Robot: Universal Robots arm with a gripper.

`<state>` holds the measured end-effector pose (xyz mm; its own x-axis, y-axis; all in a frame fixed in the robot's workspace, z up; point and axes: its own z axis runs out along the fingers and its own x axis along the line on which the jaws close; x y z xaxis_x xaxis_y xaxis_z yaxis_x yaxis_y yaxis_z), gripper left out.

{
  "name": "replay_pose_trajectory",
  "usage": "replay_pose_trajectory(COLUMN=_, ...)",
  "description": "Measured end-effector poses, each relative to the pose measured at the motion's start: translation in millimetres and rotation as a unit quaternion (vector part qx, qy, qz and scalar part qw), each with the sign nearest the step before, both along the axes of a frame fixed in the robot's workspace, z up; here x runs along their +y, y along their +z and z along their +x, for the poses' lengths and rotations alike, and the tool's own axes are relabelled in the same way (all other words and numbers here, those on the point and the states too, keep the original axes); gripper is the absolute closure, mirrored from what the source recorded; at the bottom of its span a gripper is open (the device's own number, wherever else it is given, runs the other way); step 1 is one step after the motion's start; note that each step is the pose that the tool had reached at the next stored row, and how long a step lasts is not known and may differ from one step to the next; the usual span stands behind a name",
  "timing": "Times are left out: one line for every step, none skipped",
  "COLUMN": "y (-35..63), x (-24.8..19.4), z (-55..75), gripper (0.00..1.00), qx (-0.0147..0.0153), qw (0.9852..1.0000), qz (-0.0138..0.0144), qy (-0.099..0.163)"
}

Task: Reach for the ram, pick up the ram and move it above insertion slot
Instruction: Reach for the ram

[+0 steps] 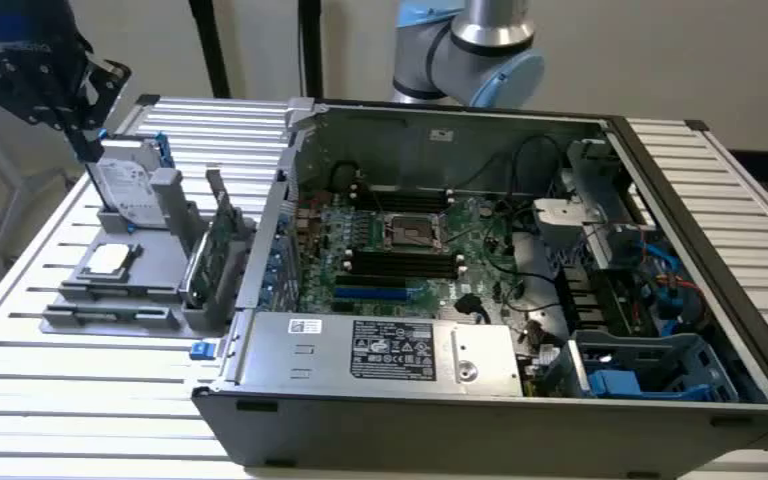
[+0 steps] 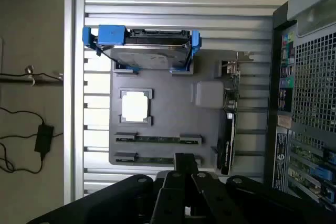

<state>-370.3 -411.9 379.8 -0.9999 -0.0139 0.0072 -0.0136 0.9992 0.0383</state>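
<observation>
Two ram sticks lie in slots of a grey holder tray point(image 2: 168, 103): one ram point(image 2: 157, 139) and a second ram point(image 2: 152, 159), both thin and green. In the exterior view they show as narrow strips point(image 1: 115, 292) at the tray's front. My dark gripper point(image 1: 88, 145) hangs high over the tray's near end at the exterior view's left, in front of the hard drive. In the wrist view the gripper point(image 2: 185, 163) points down toward the second stick, its links converging to one tip, shut and holding nothing. Black memory slots point(image 1: 404, 263) sit on the motherboard inside the open case.
The tray also carries an upright hard drive with blue brackets point(image 2: 142, 51), a square processor point(image 2: 135, 107) and a taller green expansion card point(image 1: 211, 255). The open computer case point(image 1: 491, 380) stands at the exterior view's right of the tray, on a slatted metal table point(image 1: 77, 400).
</observation>
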Motion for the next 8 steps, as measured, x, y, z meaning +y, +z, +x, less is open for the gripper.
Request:
replay_pose_trajectory(y=0.0, x=0.0, z=0.0, gripper=0.89, qx=0.0001, qw=1.0000, qz=0.0000, qy=0.000)
replay_pose_trajectory(y=0.1, x=0.0, z=0.0, gripper=0.89, qx=0.0003, qw=1.0000, qz=0.0000, qy=0.000)
replay_pose_trajectory(y=0.2, x=0.0, z=0.0, gripper=0.89, qx=0.0005, qw=1.0000, qz=0.0000, qy=0.000)
replay_pose_trajectory(y=0.2, x=0.0, z=0.0, gripper=0.89, qx=0.0006, qw=1.0000, qz=0.0000, qy=0.000)
replay_pose_trajectory(y=0.2, x=0.0, z=0.0, gripper=0.89, qx=0.0007, qw=1.0000, qz=0.0000, qy=-0.001)
replay_pose_trajectory(y=0.3, x=0.0, z=0.0, gripper=0.89, qx=0.0008, qw=1.0000, qz=0.0000, qy=-0.001)
replay_pose_trajectory(y=0.3, x=0.0, z=0.0, gripper=0.89, qx=0.0009, qw=1.0000, qz=0.0000, qy=-0.001)
replay_pose_trajectory(y=0.4, x=0.0, z=0.0, gripper=0.89, qx=0.0010, qw=1.0000, qz=0.0000, qy=-0.001)
